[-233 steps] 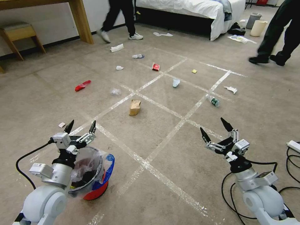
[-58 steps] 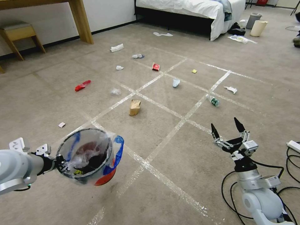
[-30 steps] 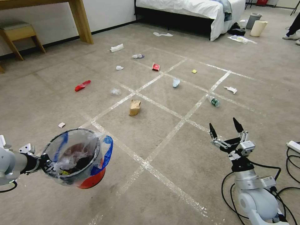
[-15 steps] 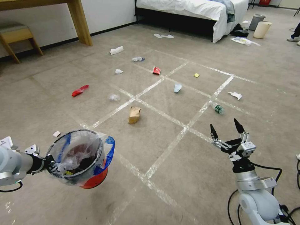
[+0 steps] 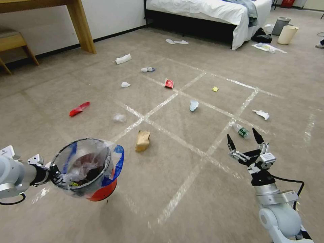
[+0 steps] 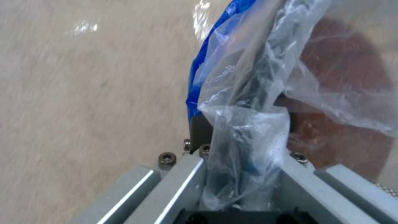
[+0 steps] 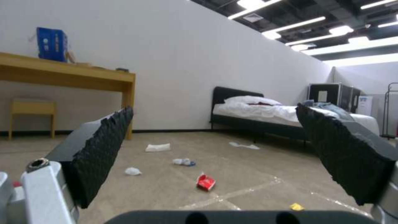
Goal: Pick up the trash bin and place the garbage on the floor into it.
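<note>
The trash bin (image 5: 89,168), red-based with a clear blue-edged liner, hangs tilted above the carpet at the lower left. My left gripper (image 5: 54,175) is shut on its near rim; the left wrist view shows the liner (image 6: 248,93) bunched between the fingers. My right gripper (image 5: 244,141) stands open and empty at the lower right, its pads (image 7: 99,155) wide apart. Garbage lies ahead: a brown paper bag (image 5: 142,140), a clear bottle (image 5: 240,130) just beyond the right gripper, red wrappers (image 5: 79,108) (image 5: 168,83), white tissues (image 5: 125,84) (image 5: 262,114) and a yellow scrap (image 5: 215,89).
Tape lines (image 5: 189,148) cross the beige carpet. A bed (image 5: 209,10) stands at the back, with a grey bin (image 5: 281,25) and a cream bucket (image 5: 287,34) to its right. A wooden desk leg (image 5: 79,27) and stool (image 5: 13,40) are at the back left.
The left gripper has closed on the bin's rim and lifted it off the floor. The head camera has since moved forward, so the litter sits nearer. The right gripper stays open.
</note>
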`<state>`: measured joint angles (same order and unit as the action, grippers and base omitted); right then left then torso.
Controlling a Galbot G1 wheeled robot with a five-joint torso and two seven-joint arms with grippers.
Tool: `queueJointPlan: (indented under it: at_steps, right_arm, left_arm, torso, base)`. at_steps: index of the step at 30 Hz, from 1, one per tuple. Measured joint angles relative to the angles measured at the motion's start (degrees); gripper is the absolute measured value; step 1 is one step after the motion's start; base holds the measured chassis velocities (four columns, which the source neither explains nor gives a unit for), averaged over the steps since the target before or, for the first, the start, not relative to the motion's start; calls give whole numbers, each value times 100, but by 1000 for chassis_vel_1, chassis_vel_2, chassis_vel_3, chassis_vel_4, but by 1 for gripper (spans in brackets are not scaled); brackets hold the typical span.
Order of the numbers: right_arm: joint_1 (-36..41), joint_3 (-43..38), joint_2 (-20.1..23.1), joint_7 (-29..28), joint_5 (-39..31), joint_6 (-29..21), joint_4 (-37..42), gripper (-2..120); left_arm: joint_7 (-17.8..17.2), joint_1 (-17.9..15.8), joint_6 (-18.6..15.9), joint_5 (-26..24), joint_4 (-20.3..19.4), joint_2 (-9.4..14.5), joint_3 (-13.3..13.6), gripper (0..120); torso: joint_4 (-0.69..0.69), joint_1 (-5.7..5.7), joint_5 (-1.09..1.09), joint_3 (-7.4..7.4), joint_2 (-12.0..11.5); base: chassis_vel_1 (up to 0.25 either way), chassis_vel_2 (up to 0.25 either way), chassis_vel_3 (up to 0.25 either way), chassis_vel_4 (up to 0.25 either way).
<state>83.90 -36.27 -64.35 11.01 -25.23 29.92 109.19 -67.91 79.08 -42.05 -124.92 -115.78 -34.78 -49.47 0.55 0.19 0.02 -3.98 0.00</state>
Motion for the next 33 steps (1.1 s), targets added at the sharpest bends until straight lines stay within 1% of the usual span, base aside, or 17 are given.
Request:
queueJointPlan:
  at_steps: [5, 23, 26, 27, 33]
  right_arm:
    - [-36, 23, 1, 1, 6, -2, -35, 100]
    - [-57, 42, 14, -15, 58, 9, -79, 100]
    - [-51, 45, 13, -15, 73, 20, -93, 100]
    - [-51, 47, 11, -10, 74, 32, -101, 100]
    - [-53, 57, 5, -7, 57, 69, -124, 100]
  left_arm:
    - [5, -20, 12, 18, 36, -6, 12, 0]
    - [22, -60, 20, 81, 69, -6, 56, 0]
    - [28, -64, 20, 96, 71, -9, 74, 0]
    - [30, -65, 21, 103, 71, -8, 76, 0]
    - [30, -49, 22, 100, 70, -5, 64, 0]
  torso:
    - [1, 0, -3, 1, 0]
    - [0, -1, -1, 1, 0]
    - [0, 0, -3, 0, 0]
    - [0, 0, -1, 0, 0]
    - [0, -1, -1, 2, 0]
  base:
    - [-239, 236, 243, -249]
    - [-237, 231, 238, -243]
    - [-161, 185, 167, -185]
    - [-142, 106, 119, -137]
    - [-34, 14, 18, -31]
